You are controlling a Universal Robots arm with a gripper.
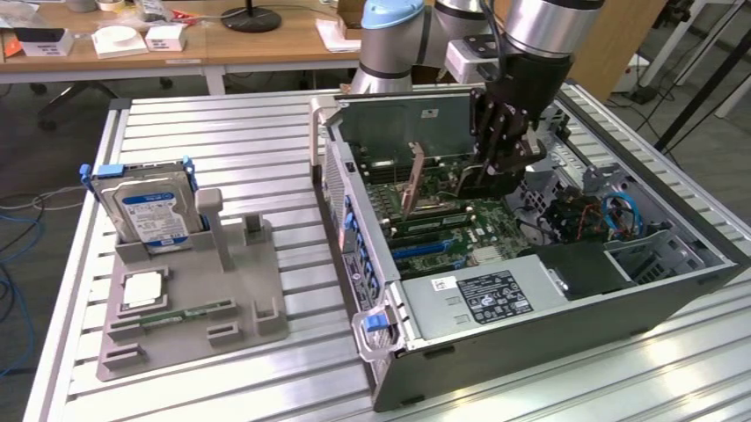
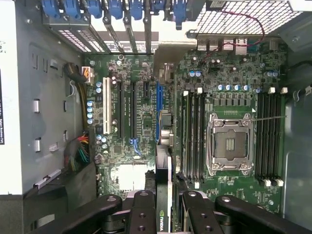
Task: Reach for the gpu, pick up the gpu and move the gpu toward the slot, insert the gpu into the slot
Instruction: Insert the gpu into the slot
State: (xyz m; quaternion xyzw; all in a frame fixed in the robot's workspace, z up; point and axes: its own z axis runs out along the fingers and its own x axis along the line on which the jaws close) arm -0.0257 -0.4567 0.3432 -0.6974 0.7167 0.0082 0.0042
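Observation:
My gripper (image 1: 502,171) hangs inside the open computer case (image 1: 364,264), above the motherboard (image 2: 141,73). In the wrist view the gpu (image 2: 164,192) shows edge-on as a thin dark card with a green logo. My gripper (image 2: 163,217) is shut on it, one black finger (image 2: 141,214) on each side. The card hangs above the board, apart from it. Its edge runs roughly in line with a long blue slot (image 2: 158,109). Two black slots (image 2: 117,107) and a white slot (image 2: 106,105) lie beside the blue one.
A CPU socket (image 2: 229,144) and rows of memory slots (image 2: 192,131) sit next to the card. The power supply (image 1: 493,294) fills the case's near end. On the exterior view's left, a grey fixture (image 1: 235,308) holds a blue-labelled hard drive (image 1: 150,211) and a memory stick (image 1: 188,312).

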